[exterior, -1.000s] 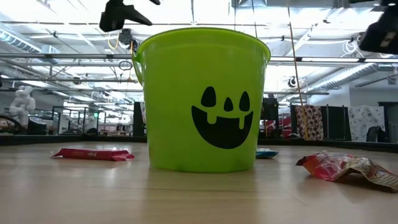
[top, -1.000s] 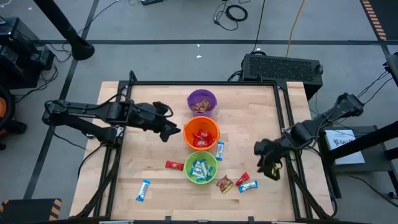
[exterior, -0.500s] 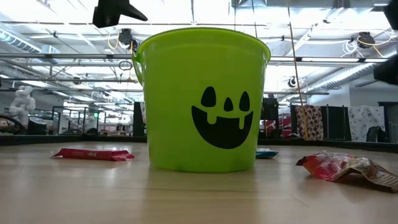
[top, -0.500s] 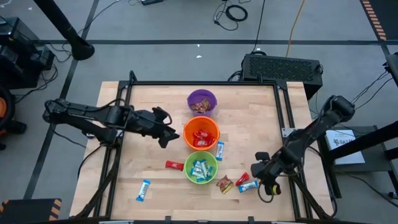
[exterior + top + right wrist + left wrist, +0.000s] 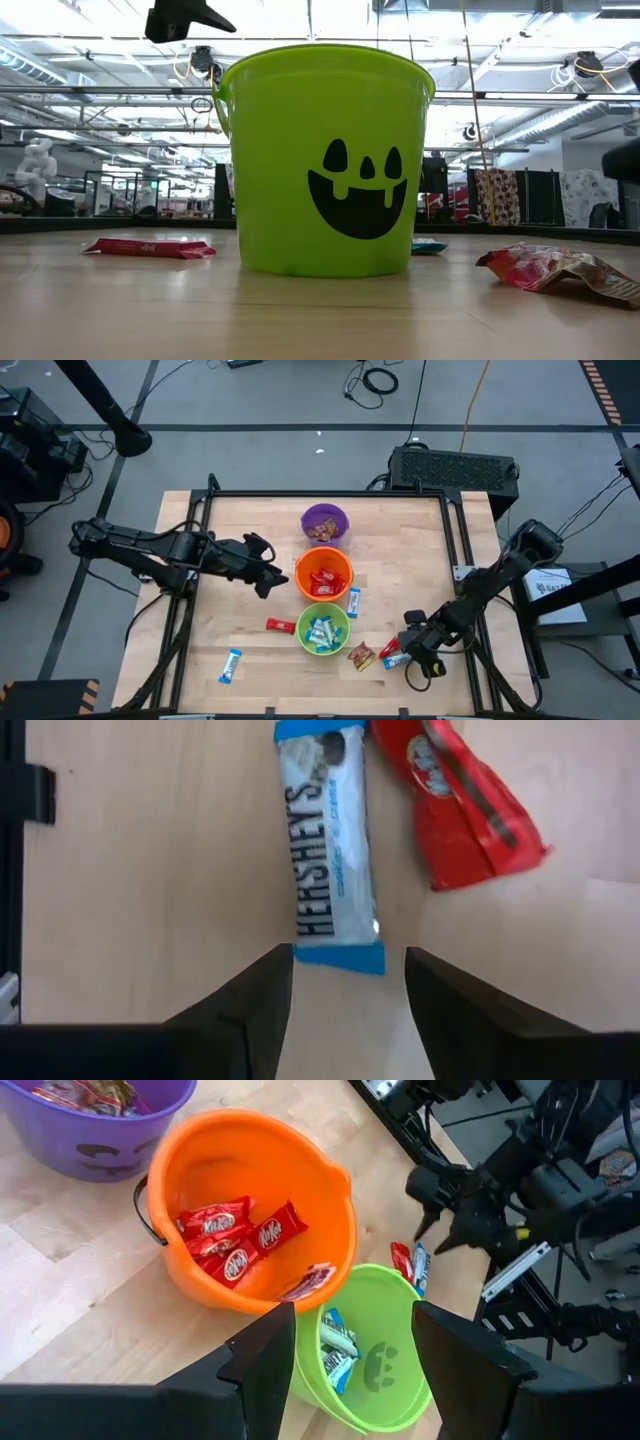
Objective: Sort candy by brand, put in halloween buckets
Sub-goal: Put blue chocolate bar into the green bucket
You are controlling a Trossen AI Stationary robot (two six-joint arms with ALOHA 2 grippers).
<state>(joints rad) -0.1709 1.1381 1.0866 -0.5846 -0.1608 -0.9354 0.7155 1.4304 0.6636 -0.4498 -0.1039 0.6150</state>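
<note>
The right gripper [image 5: 408, 657] hangs low over the table on the right-hand side of the light green bucket [image 5: 322, 630], its fingers [image 5: 255, 1010] spread with an empty gap between them, and in the right wrist view that gap lines up with the near end of a blue-and-white Hershey's bar [image 5: 330, 850], so the approach looks set to close along the bar's narrow width. A red-wrapped candy [image 5: 455, 805] lies touching that bar's side, which is a risk: a finger coming down there could catch it too. In the high view the same pair, the Hershey's bar [image 5: 399, 658] and the red piece [image 5: 390, 647], sit to the right of the green bucket, with a crumpled brown/orange wrapper [image 5: 361, 656] between them and the bucket. The green bucket already holds blue-and-white bars, so this one most likely belongs there. The left gripper [image 5: 268, 571] waits just left of the orange bucket [image 5: 323, 573], well beyond the green one, fingers parted and holding nothing; its wrist view looks down on red KitKat bars [image 5: 235, 1245] inside the orange bucket. The purple bucket [image 5: 324, 523], farthest from the green one, holds brown/orange pieces. Still loose are a red bar [image 5: 280, 625] just left of the green bucket, a blue-and-white bar [image 5: 231, 666] farther left, and another blue-and-white bar [image 5: 354, 601] beside its upper right rim.
</note>
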